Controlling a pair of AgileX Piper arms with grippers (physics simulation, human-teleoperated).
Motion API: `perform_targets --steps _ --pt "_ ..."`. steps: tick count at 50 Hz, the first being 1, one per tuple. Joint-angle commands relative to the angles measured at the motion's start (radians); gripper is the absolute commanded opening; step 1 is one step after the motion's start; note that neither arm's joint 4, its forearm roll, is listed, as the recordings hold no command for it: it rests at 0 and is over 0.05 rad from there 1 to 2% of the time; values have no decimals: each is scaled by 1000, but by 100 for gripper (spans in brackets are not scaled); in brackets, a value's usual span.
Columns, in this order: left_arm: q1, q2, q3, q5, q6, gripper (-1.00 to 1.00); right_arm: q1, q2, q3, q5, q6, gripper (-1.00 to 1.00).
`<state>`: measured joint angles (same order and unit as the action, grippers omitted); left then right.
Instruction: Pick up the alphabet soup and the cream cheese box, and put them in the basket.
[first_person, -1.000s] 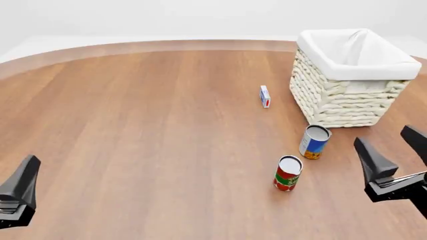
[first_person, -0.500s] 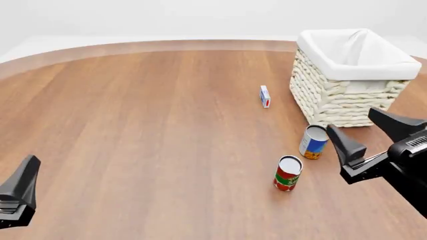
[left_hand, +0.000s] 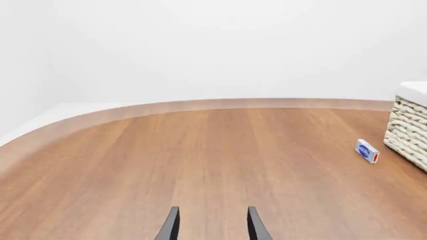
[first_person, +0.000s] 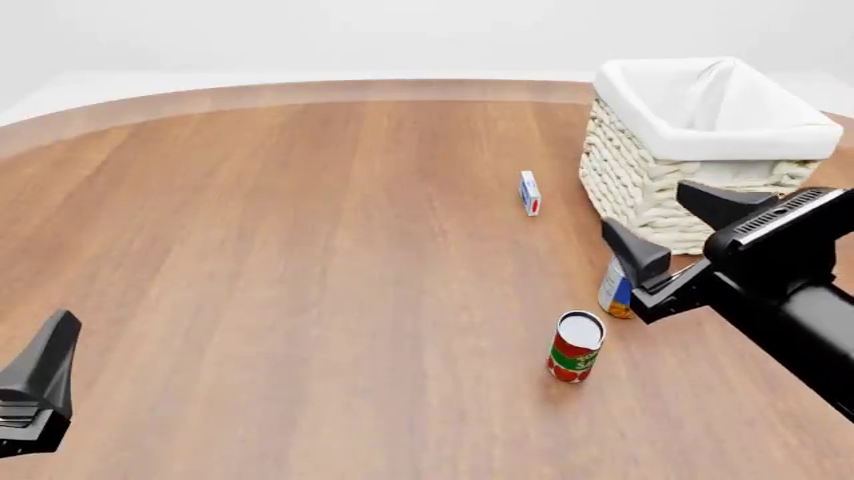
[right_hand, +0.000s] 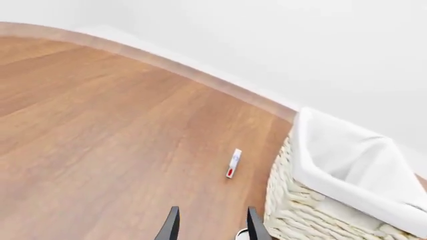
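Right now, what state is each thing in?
alphabet soup: upright on table, mostly hidden behind right end effector, not gripped.
cream cheese box: on edge, left of basket.
basket: upright, nothing seen inside.
red and green can: upright, untouched.
Right end effector: open.
Left end effector: open, empty.

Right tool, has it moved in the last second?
Yes. The right tool has swung forward and leftward, from the table's near right edge toward the basket, now hanging over the alphabet soup.
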<state>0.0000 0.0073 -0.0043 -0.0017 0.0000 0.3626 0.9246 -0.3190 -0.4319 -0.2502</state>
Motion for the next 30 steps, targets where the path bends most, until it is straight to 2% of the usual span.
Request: perform_targets --steps 1,18,30 --pt "0 0 0 0 0 100 5 94 -80 16 11 100" --pt "0 0 0 0 0 100 -41 253 -248 112 98 100" --pt "0 0 0 0 0 100 -48 350 -327 138 120 100"
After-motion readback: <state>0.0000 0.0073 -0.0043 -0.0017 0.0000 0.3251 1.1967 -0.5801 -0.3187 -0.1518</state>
